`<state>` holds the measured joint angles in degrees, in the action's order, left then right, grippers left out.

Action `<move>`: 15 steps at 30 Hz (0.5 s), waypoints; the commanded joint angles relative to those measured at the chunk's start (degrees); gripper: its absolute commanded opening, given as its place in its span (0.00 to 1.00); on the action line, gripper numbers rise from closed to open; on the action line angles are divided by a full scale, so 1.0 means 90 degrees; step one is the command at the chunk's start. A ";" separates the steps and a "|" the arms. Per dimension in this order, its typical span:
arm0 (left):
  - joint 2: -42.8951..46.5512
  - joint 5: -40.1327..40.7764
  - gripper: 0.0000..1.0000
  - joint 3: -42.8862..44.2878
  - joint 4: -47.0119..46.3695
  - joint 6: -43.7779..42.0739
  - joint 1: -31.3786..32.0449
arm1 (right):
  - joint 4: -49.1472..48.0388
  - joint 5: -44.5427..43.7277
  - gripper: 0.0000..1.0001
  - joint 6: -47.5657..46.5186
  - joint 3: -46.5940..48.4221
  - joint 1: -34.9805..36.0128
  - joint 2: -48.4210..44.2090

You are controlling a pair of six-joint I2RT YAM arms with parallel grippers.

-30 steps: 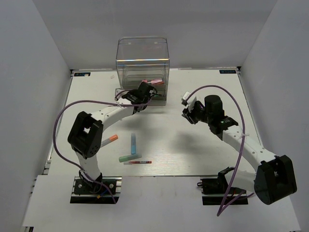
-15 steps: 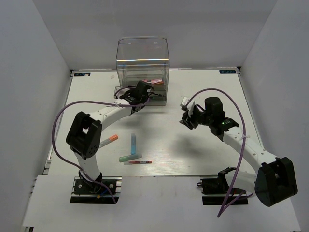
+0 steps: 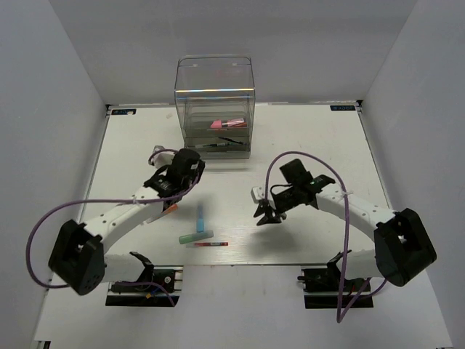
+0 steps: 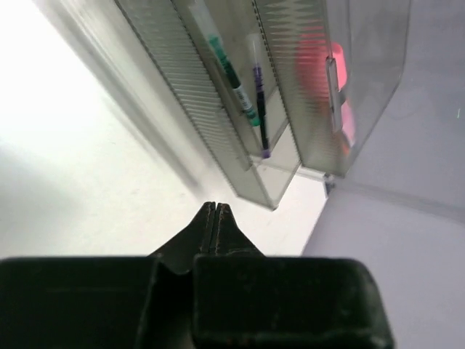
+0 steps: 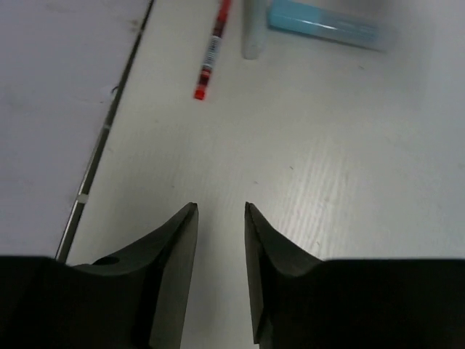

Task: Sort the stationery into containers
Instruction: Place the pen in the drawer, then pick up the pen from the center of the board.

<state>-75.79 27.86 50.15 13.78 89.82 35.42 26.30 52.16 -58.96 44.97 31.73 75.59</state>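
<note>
My left fingers (image 4: 205, 227) pressed together, empty, near the clear drawer box (image 3: 214, 94), pink marker (image 3: 227, 124) in an upper drawer, green pen (image 4: 232, 76) and dark pen (image 4: 260, 109) lower down, blue marker (image 3: 200, 216), teal marker (image 3: 196, 236) and red pen (image 3: 211, 244) loose on the table (image 3: 327, 145), my right fingers (image 5: 182, 247) slightly spread, holding nothing.

The drawer box (image 3: 214, 109) stands far and central on the bench (image 3: 320, 138), with pens (image 4: 234, 83) in its drawers. Loose markers (image 3: 197, 236) lie nearer, left of centre, a thin pen (image 3: 207, 244) just before them.
</note>
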 commanded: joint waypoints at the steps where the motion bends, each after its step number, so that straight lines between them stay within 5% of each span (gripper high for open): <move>1: 0.0773 -0.0048 0.01 -0.0366 0.0032 -0.0925 0.0010 | 0.0311 0.0182 0.39 -0.0559 0.0160 0.0527 0.0135; 6: 0.2130 -0.0165 0.35 -0.1147 -0.0212 -0.2030 -0.0049 | -0.0432 -0.0618 0.46 0.0181 -0.0094 0.1716 0.0380; 7: 0.2393 -0.0165 0.52 -0.1535 -0.0339 -0.2031 -0.0049 | -0.0626 -0.0881 0.46 0.0290 -0.0085 0.1990 0.0399; 9: 0.3230 -0.0224 0.63 -0.1976 -0.0815 -0.2205 -0.0107 | -0.1036 -0.1291 0.46 0.0746 -0.0056 0.2342 0.0555; 10: 0.3506 -0.0224 0.77 -0.2346 -0.0934 -0.2313 -0.0107 | -0.1096 -0.1419 0.46 0.0876 -0.0026 0.2537 0.0633; 13: 0.4268 -0.0098 0.90 -0.2535 -0.0685 -0.2929 -0.0107 | -0.1350 -0.1976 0.50 0.1470 0.0305 0.2986 0.1237; 15: 0.4339 0.0253 0.90 -0.2089 -0.0002 -0.3074 -0.0107 | -0.1565 -0.2357 0.50 0.1706 0.0413 0.3221 0.1424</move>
<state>-38.39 26.98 27.86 10.26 68.10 34.68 17.02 37.41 -50.17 45.76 57.82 86.24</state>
